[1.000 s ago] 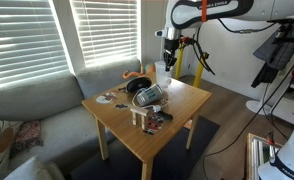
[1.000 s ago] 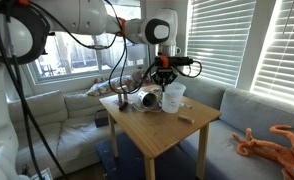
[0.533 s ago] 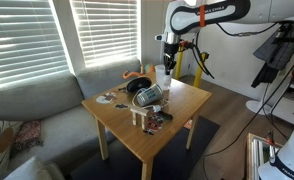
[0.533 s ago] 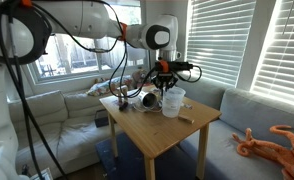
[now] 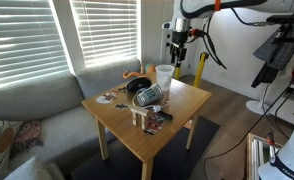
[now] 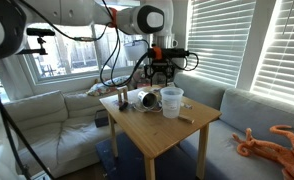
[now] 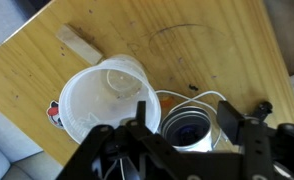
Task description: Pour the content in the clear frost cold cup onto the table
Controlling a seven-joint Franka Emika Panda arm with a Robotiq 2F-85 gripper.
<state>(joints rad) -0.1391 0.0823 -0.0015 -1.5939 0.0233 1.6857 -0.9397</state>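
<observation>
The clear frost cold cup [image 5: 164,76] stands upright near the far edge of the light-wood table [image 5: 192,98], in both exterior views, cup [image 6: 172,101], table [image 6: 157,130]. My gripper [image 5: 177,58] hangs open above the cup and apart from it, gripper [image 6: 165,78]. From the wrist, I look down into the cup [image 7: 102,100], which lies left of my open gripper [image 7: 185,115]. Nothing is between the fingers [image 7: 230,112]; a round silver object [image 7: 187,128] lies on the table [image 7: 187,40] beneath them. What is inside the cup is too faint to make out.
A black round pan-like dish and small clutter [image 5: 150,118] occupy the table's middle and left. A small wooden block [image 6: 187,118] lies near the cup. A yellow post [image 5: 200,68] stands behind the table. A grey couch [image 5: 32,105] and an orange octopus toy [image 6: 277,140] flank it.
The gripper was shut on the cup; it has opened, let the cup go and risen above it. The cup stays upright on the table.
</observation>
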